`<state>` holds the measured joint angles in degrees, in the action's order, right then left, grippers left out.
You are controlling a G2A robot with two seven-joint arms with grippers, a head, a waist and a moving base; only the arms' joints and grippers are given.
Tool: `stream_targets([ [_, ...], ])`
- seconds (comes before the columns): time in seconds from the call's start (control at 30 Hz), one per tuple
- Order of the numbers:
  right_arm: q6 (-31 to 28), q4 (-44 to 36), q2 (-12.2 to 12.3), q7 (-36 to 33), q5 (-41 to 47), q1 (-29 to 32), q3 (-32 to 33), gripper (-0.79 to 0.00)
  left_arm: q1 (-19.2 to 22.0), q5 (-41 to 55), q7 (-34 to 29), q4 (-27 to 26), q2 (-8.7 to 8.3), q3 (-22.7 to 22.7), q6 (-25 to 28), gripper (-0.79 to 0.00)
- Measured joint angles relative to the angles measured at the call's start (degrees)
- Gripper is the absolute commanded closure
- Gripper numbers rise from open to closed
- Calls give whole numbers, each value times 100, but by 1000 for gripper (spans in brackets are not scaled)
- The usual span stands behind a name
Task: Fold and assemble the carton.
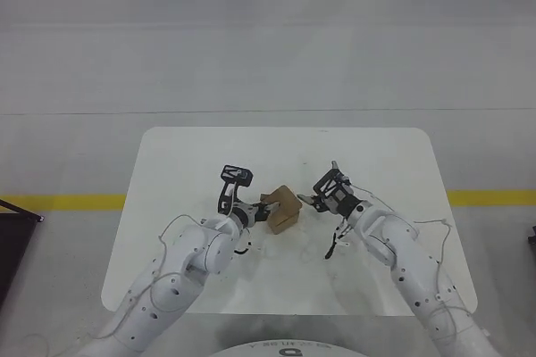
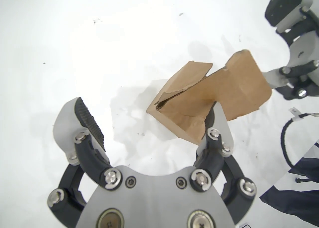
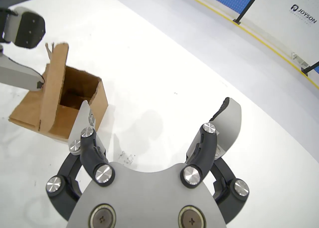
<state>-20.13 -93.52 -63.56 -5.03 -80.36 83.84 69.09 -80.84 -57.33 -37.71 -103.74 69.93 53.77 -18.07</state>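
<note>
One carton (image 3: 53, 84) (hollow interior), white table (image 1: 384, 161)

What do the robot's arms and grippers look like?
The left arm and right arm are white, rounded. The left gripper and right gripper have grey plates, black linkages, silver curved fingers, black ribbed pads. A black cable hangs by the right wrist.

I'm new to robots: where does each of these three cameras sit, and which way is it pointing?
Top view: sits above the arms, looks down on the table, the carton, the left arm and the right arm.
Left wrist view: rides the left wrist, looks past its own open left pincer at the carton's outside.
Right wrist view: rides the right wrist, looks past its own open right pincer into the carton's open inside.
Shared: all see the carton; each wrist view also catches the other arm's pincer.
</note>
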Motion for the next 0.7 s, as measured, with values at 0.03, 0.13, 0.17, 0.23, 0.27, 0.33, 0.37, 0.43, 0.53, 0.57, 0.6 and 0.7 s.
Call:
stream_targets([
  [0.03,16,-54,1,30,13,7,24,-785,-55,3,11,-14,-10,42,22,-785],
  [0.13,-34,-181,-5,-17,-74,-69,-15,-785,-201,18,10,-62,-33,154,71,-785],
  [0.17,-75,-189,-14,-77,-154,-149,-80,-785,-252,21,9,-88,-41,191,88,-785],
  [0.23,-167,-152,-37,-220,-260,-295,-229,-785,-325,8,-1,-133,-54,247,117,-785],
  [0.27,-229,-116,-56,-347,-317,-402,-339,-785,-372,-6,-14,-161,-63,290,127,-785],
  [0.33,-290,-99,-85,-523,-370,-537,-499,-785,-438,-29,-26,-192,-76,366,106,-785],
  [0.37,-323,-94,-102,-605,-377,-596,-586,-785,-481,-48,-36,-197,-84,422,58,-785],
  [0.43,-364,-87,-120,-674,-381,-649,-680,-785,-545,-63,-60,-195,-92,513,-74,-785],
  [0.53,-381,-66,-132,-648,-400,-684,-732,-785,-632,7,-51,-210,-93,622,-226,-785],
  [0.57,-372,-55,-134,-614,-423,-687,-737,-785,-649,14,-47,-213,-94,639,-214,-785],
  [0.6,-367,-46,-136,-584,-435,-689,-738,-785,-658,14,-46,-214,-94,648,-201,-785],
  [0.7,-375,44,-142,-511,-479,-735,-746,-785,-669,6,-67,-225,-92,656,-165,-785],
])
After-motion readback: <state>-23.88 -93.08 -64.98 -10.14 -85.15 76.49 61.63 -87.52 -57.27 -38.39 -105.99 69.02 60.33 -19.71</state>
